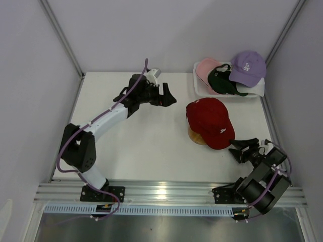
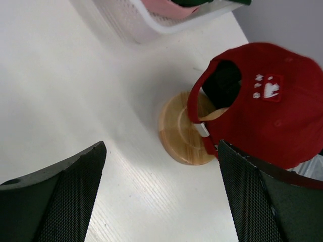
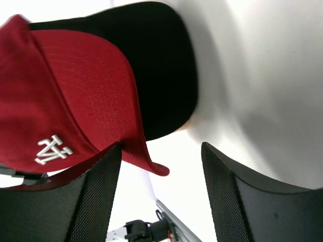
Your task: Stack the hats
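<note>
Right gripper (image 1: pixel 237 150) and left gripper (image 1: pixel 170 96) stood wide, empty; soft red cap (image 1: pixel 211 121) seemed best pinched at brim.

We see only a sliver of the wooden stand (image 1: pixel 195 136) from above; the red cap (image 1: pixel 209 121) covers the rest. In the basket (image 1: pixel 201 92), the white cap (image 1: pixel 256 89) lies mostly under the lavender cap (image 1: pixel 247 66). The dark green cap (image 1: pixel 222 81) is partly buried between its neighbours, and its logo is too small for us to read. The left wrist view cuts the pink cap (image 2: pixel 164 6) at its top edge and the red cap at its right edge. The right wrist view crops the red cap on the left.
</note>
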